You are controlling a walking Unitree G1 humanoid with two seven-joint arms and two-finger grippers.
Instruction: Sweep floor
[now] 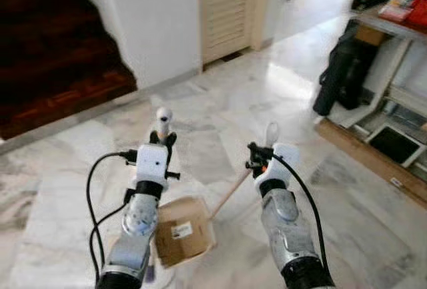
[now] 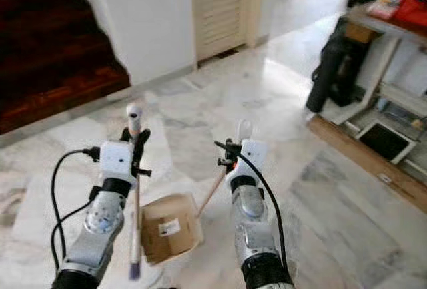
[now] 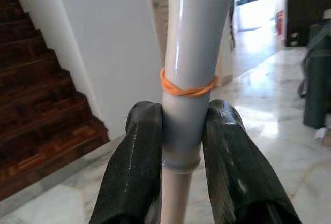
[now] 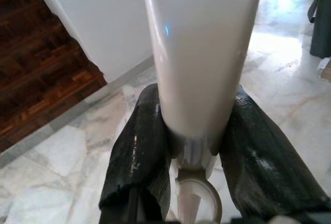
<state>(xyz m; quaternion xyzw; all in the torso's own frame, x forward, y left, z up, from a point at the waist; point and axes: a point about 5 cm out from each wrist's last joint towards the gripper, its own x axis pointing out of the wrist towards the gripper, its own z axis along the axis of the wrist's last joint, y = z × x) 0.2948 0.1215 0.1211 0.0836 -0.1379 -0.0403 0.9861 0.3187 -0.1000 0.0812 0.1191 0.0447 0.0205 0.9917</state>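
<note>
Both arms were raised over a white marble floor (image 1: 220,122). The left gripper (image 3: 182,146) was clamped on a broom handle (image 3: 187,69): in the left wrist view both black fingers (image 3: 135,167) were pressed against a grey grip section, with an orange rubber band (image 3: 187,85) wrapped round the handle just beyond the fingertips. In the right eye view the handle (image 2: 135,189) was seen running roughly upright past the left gripper (image 2: 135,143), its rounded top above the gripper and its lower end blurred near the floor.

The right gripper (image 4: 194,146) was clenched on a pale, cream-coloured handle (image 4: 201,53), which was seen in the right wrist view wedged between the two fingers (image 4: 142,146), with a ring-shaped fitting at its narrow end. In the left eye view the right gripper (image 1: 261,157) was held level with the left one, a pale loop standing above it. From just beneath it a thin wooden-coloured stick (image 1: 230,194) was seen slanting down to a brown box-shaped dustpan (image 1: 185,229) bearing a white label, set low between the two forearms. Whether the dustpan was resting on the floor could not be told.

Dark wooden stairs (image 1: 53,55) were seen ahead on the left, next to a white wall (image 1: 157,15) and a louvred door (image 1: 225,9). On the right, a shelf unit (image 1: 393,75) and a black bag (image 1: 340,69) leaning against it were visible.
</note>
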